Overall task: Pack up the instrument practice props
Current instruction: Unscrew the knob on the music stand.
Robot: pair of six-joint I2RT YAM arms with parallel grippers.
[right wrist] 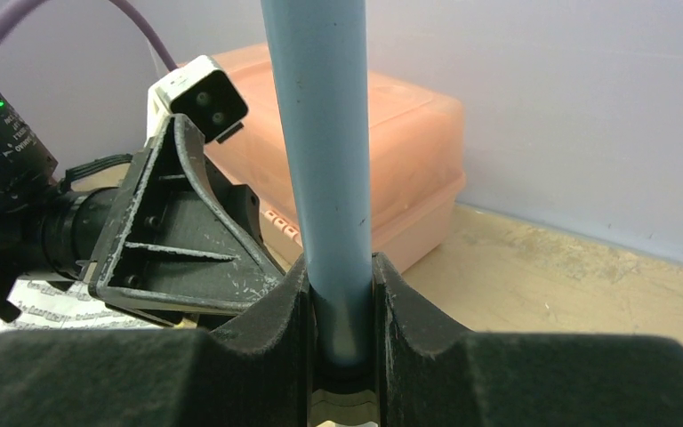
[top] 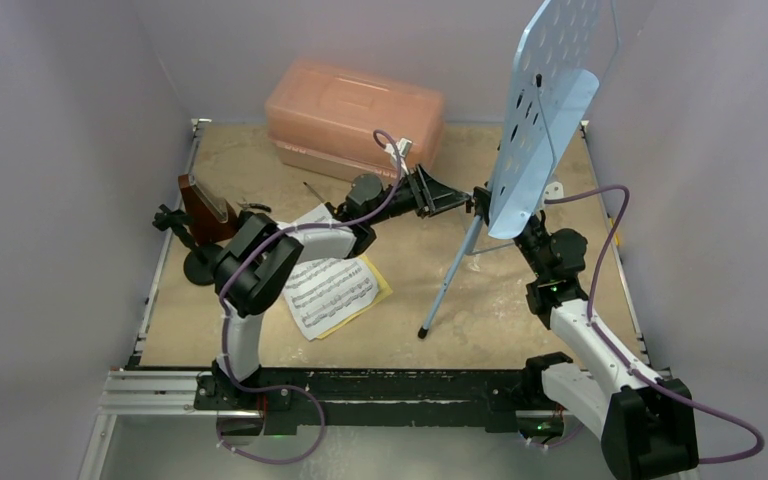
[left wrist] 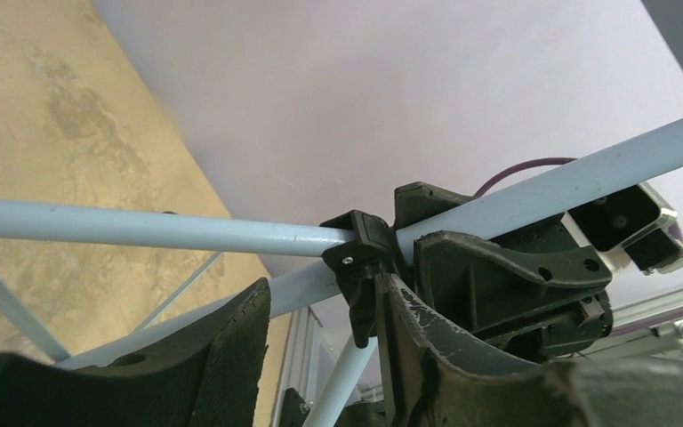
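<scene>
The right end effector is clenched on the pole of the light-blue perforated music stand on its tripod, both pads pressed against the tube just under the tray. The stand rises over the right half of the sand-coloured table, with one thin leg reaching down to the surface toward the near edge.

The left end effector is partly spread and holds nothing. Its fingers straddle the black collar where the tripod legs meet the pole, and a gap shows on one side.

The large translucent pink plastic case sits at the far edge with its lid down; its contents cannot be made out.

The brown wooden pyramid metronome and the black pipe with a round base stand by the left edge. The yellow and white sheet-music pages lie flat near the left arm.
</scene>
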